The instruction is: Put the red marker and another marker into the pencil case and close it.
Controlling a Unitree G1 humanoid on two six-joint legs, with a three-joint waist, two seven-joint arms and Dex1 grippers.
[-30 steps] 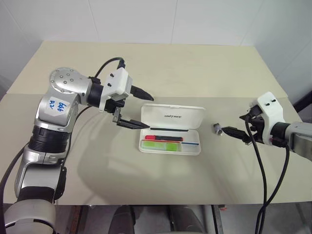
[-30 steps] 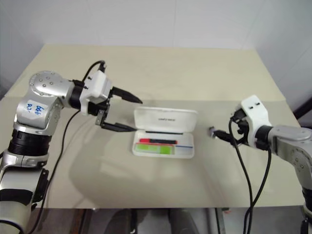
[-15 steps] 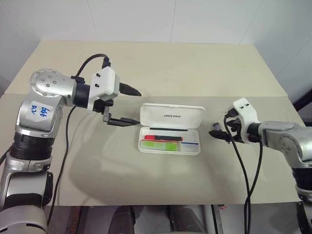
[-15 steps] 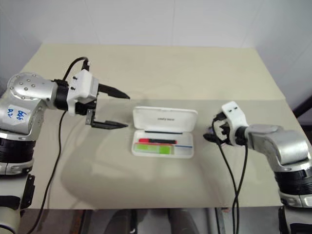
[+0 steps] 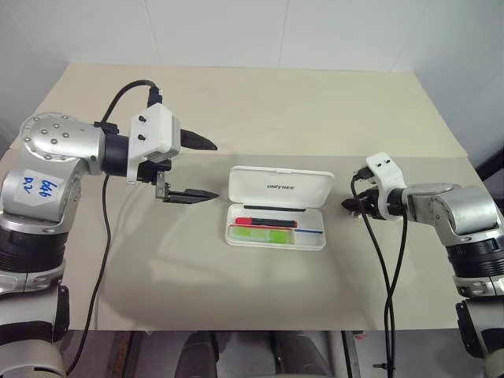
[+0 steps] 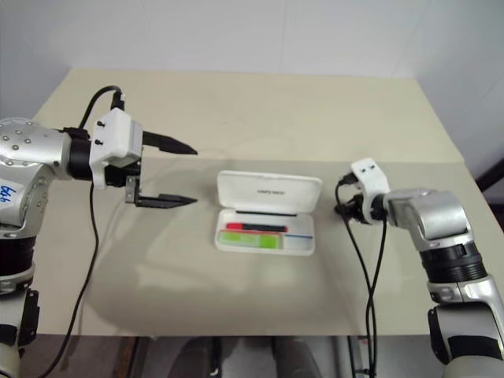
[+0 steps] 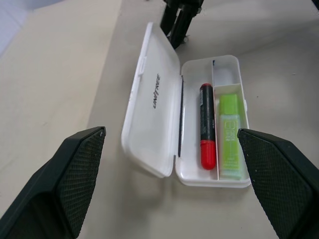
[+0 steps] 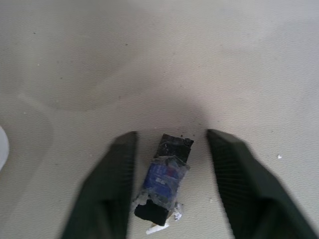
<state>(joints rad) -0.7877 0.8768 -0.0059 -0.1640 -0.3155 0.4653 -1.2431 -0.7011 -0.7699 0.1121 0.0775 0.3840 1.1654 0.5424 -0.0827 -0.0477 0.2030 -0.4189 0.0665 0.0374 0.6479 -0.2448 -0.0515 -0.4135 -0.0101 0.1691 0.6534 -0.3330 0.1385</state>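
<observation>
I am seeing the pencil case [image 5: 276, 207] lying open on the counter [image 5: 236, 102], the red marker [image 7: 207, 125] and green marker [image 7: 231, 134] inside. My left fingers [image 5: 191, 168] are hanging spread wide left of the case; my right fingers [image 8: 119, 169] are straddling a small dark cylinder [image 8: 163, 177] right of it, not touching.

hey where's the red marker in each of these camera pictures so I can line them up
Left eye: red marker lies in the open case's back slot, picture centre.
Right eye: same slot, centre.
Left wrist: centre, in the tray beside the green marker.
Right wrist: not in it.
Shared landmark: the case's raised white lid.

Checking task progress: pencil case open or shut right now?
Open. The pencil case has its lid standing raised, with the red marker and green marker lying inside.
</observation>
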